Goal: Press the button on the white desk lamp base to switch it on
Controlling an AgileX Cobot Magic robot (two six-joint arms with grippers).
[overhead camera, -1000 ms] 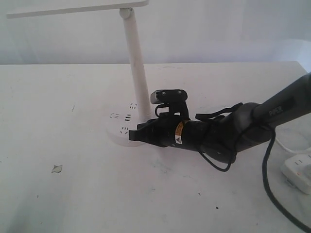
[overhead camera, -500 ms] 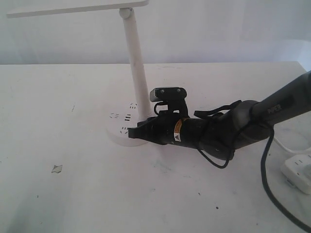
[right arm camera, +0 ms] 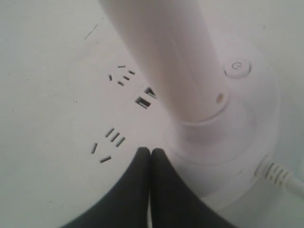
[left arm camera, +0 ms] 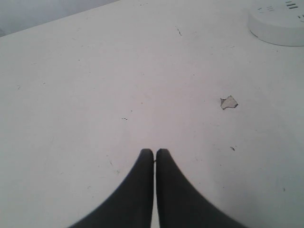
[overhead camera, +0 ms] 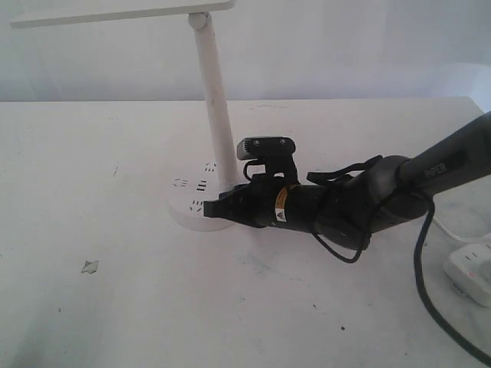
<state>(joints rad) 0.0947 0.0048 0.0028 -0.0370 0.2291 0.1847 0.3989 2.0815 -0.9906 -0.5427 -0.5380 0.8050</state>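
Nearest, the white table (overhead camera: 115, 330) carries a small grey scrap (overhead camera: 90, 266) on its left part and a white power strip (overhead camera: 469, 272) at the far right, with a black cable (overhead camera: 426, 307) trailing past it. The left gripper (left arm camera: 155, 152) shows only in its own wrist view. Its dark fingers are pressed together with nothing between them, above bare tabletop, with the scrap ahead and the white desk lamp base (left arm camera: 278, 26) well beyond.

Further back, the right arm (overhead camera: 399, 192) reaches in low from the right, nearly level over the table, its wrist camera (overhead camera: 266, 147) on top. The right gripper (right arm camera: 151, 152) is likewise closed, fingertips meeting and empty. Its tip is over the top of the base, between a group of socket holes (right arm camera: 107, 142) and the raised collar at the foot of the stem (right arm camera: 171, 57). Whether the tip touches the plastic cannot be told. USB slots (right arm camera: 142, 99) lie just past the tip, close to the stem. The button (right arm camera: 237, 69), round with a faint ring, is set in the base's top on the other side of the stem from the sockets, apart from the fingertips. A thin white cord (right arm camera: 280, 176) leaves the base's edge beside the gripper. Behind, the stem rises with a slight lean to the flat lamp head (overhead camera: 115, 11), which stretches left against the pale wall.
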